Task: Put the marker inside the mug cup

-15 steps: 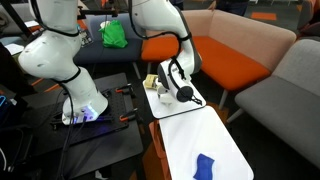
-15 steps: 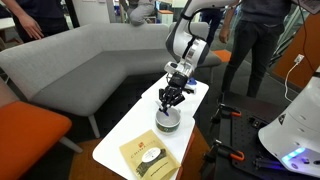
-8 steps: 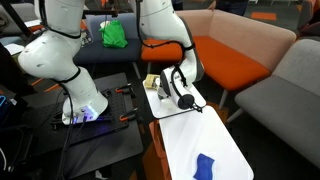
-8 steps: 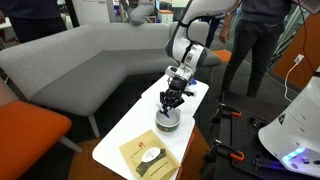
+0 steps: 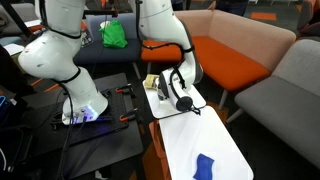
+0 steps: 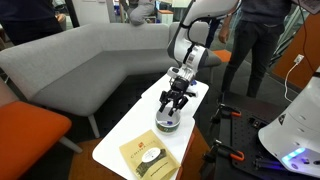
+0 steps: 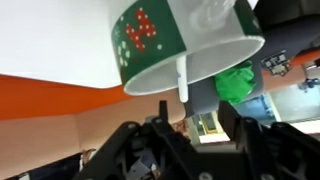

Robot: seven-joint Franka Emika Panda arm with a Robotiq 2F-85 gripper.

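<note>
The wrist view stands upside down. A mug (image 7: 170, 40) with a green patterned band and a white rim fills its top. A thin white marker (image 7: 182, 82) sticks out of the mug's mouth, pointing toward my gripper (image 7: 198, 115). The jaws are open and stand apart on either side of the marker's free end, without touching it. In an exterior view the gripper (image 6: 175, 103) hangs straight above the mug (image 6: 168, 122) on the white table (image 6: 125, 135). In an exterior view the gripper (image 5: 183, 100) covers the mug.
A blue cloth (image 5: 205, 166) lies at the near end of the white table (image 5: 200, 135). A brown packet with a white oval label lies on the table's other end. Grey and orange sofas (image 5: 230, 50) surround the table. A green bundle (image 5: 115, 35) sits on a seat.
The jaws have spread apart and let go of the marker, which now stands in the mug. The arm has barely moved.
</note>
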